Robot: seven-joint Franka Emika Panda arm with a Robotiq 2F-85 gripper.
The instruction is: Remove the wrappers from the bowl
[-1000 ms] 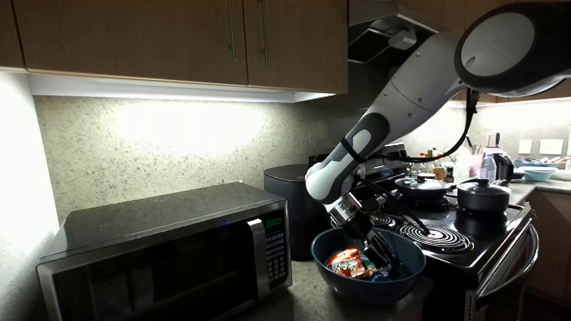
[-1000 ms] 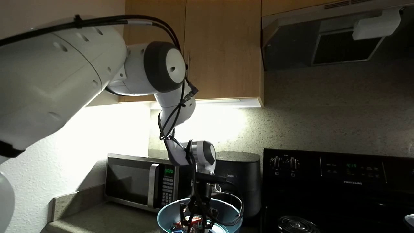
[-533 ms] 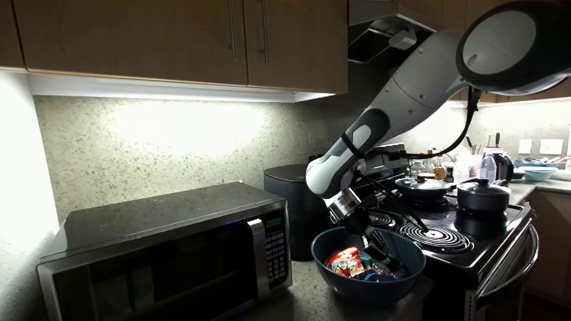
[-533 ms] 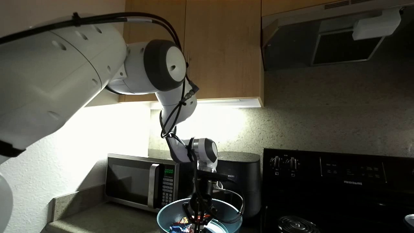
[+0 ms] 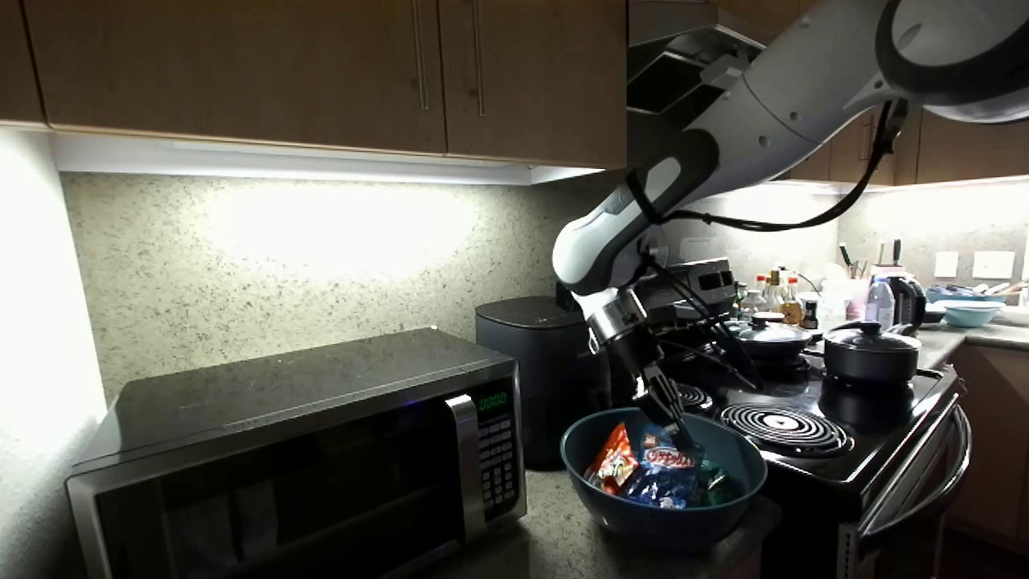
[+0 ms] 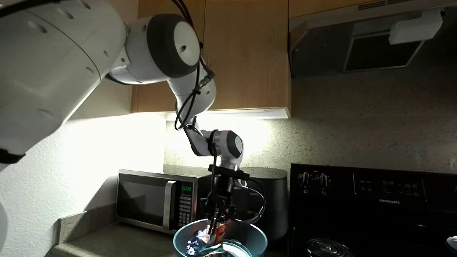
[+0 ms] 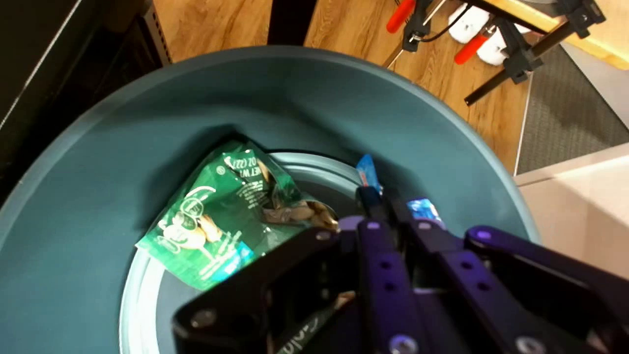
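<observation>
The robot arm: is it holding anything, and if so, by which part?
Yes: its fingers are closed on a blue snack wrapper, apparently pinching it by its upper edge.

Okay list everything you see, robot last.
Bowl: one, dark blue, on counter
Red wrapper: at least one, red, in bowl
Blue wrapper: at least one, blue, in bowl
Green wrapper: at least one, green, in bowl
Microwave: one, silver and black, on counter
Tall appliance: one, black, beside microwave
Stove: one, black, beside counter
Lidded pot: one, black, on stove
Lidded pan: one, dark, on stove
Bottles: several, mixed, beyond stove
Dish: one, turquoise, beyond stove
Range hood: one, grey, above stove
Cabinets: several, brown, overhead
Arm: one, mostly white, above bowl
Fingers: two, black, shut on blue wrapper
</observation>
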